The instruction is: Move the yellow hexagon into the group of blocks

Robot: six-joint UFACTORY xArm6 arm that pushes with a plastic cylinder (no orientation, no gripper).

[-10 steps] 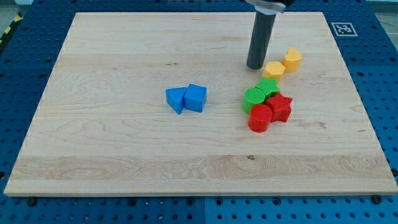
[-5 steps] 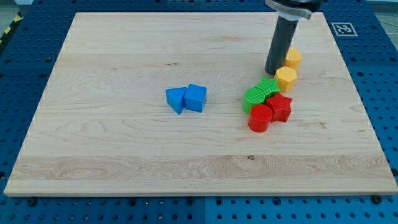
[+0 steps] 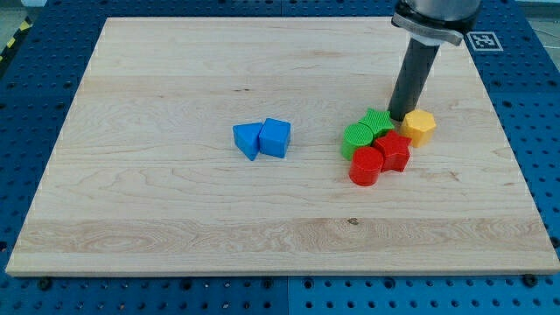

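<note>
A yellow hexagon [image 3: 419,126] lies at the right of the wooden board [image 3: 175,201], touching the upper right of the red star [image 3: 395,151]. The group there also holds two green blocks [image 3: 357,138] [image 3: 378,122] and a red cylinder [image 3: 366,166]. My tip [image 3: 401,117] rests just to the left of the yellow hexagon and above the red star, right next to the upper green block. The rod leans up to the view's right. Only one yellow block shows; the rod covers the spot where a second one stood.
Two blue blocks [image 3: 248,140] [image 3: 275,137] sit together near the board's middle. A black-and-white marker [image 3: 484,39] is at the board's top right corner. Blue perforated table [image 3: 542,131] surrounds the board.
My tip has moved down and to the right, pushing the yellow hexagon down against the red star. The second yellow block is now hidden behind the rod.
</note>
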